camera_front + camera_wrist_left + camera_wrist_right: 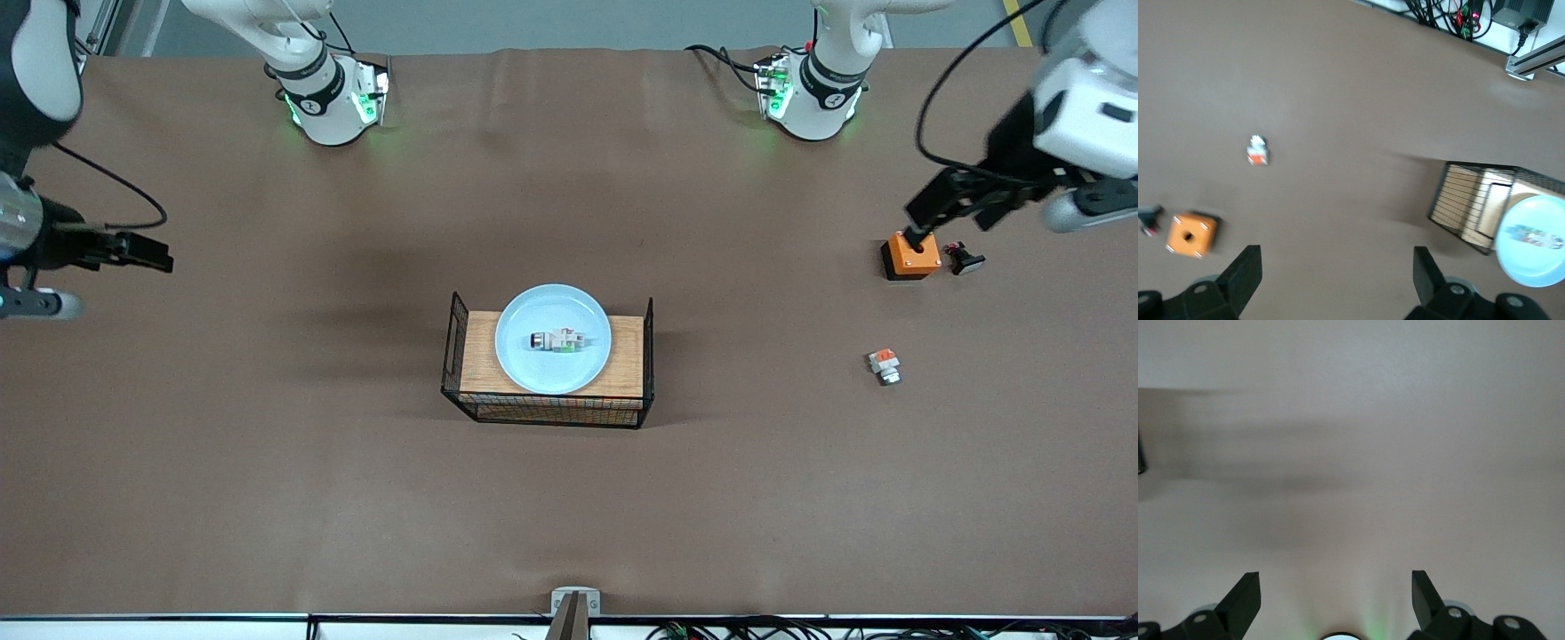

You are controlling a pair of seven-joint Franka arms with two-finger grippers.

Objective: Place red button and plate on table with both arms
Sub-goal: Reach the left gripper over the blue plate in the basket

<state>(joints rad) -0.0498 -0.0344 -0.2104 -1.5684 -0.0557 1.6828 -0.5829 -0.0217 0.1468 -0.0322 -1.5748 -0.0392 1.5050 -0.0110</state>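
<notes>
left gripper (925, 222) fingers wide, empty, over orange box (909, 255), frame right | right gripper (147, 252) fingers wide, empty, frame left | red button (557, 340) in plate (553, 339) on rack (549, 364), frame centre | step: approach; next: descend, grasp both, move to bench (267, 489)

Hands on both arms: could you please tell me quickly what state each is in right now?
Left hand: open, holding nothing, over the orange box.
Right hand: open, holding nothing, over bare table.

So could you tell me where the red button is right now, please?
In the front view the red button lies in the middle of the plate, which sits on the wire rack at the table's centre.
</notes>
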